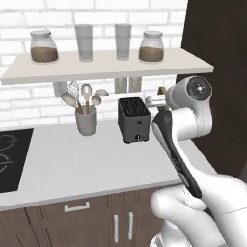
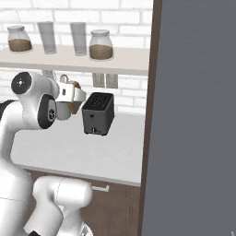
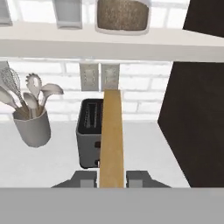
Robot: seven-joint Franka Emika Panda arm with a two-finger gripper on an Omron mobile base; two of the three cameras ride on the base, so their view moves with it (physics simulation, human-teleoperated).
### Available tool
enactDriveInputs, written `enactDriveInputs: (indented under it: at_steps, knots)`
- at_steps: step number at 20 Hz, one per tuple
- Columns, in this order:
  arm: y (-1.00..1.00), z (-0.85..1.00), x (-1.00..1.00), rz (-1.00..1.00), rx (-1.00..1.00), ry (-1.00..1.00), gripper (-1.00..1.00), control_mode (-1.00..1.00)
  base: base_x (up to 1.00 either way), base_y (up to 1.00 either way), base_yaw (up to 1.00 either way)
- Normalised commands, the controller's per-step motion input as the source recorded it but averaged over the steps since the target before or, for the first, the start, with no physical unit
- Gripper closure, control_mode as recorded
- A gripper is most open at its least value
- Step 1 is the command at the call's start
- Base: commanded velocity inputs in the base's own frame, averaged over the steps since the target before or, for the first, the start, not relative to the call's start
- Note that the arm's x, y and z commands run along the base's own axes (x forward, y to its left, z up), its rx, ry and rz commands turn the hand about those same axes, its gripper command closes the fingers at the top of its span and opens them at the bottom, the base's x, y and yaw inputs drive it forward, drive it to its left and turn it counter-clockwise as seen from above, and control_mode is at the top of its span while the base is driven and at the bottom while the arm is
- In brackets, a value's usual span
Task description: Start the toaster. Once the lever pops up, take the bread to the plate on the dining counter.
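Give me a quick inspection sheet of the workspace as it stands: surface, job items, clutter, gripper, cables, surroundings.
Surface: light counter over dark wood cabinets, black cooktop at its left end.
Job's things: toaster upright near the wall, slots look empty; bread held edge-on, lifted above the counter beside the toaster.
Clutter: grey cup of utensils left of the toaster, apart from it.
Gripper: gripper shut on the bread, one of the fingers on each side of the slice.
Cables: nothing seen; wall outlets behind the toaster.
Surroundings: white brick wall; shelf with two jars and two glasses; tall dark cabinet to the right.
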Motion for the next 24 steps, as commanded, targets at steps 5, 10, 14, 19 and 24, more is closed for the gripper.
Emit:
enactDriveInputs:
  at_steps: [5,10,14,19,24]
  knots:
    - [-0.01,0.57,-0.43,0.01,0.03,-0.02,1.00,-1.00,0.00,0.00,0.00]
    - [-0.02,0.00,-0.48,0.00,0.00,0.00,1.00,-1.00,0.00,0.00,0.00]
    - [-0.06,0.00,-0.99,0.01,0.00,0.00,1.00,-1.00,0.00,0.00,0.00]
    - [-0.01,0.00,-0.43,0.00,0.00,-0.08,1.00,-1.00,0.00,0.00,0.00]
    - [-0.02,0.00,0.36,0.00,0.02,-0.11,1.00,-1.00,0.00,0.00,0.00]
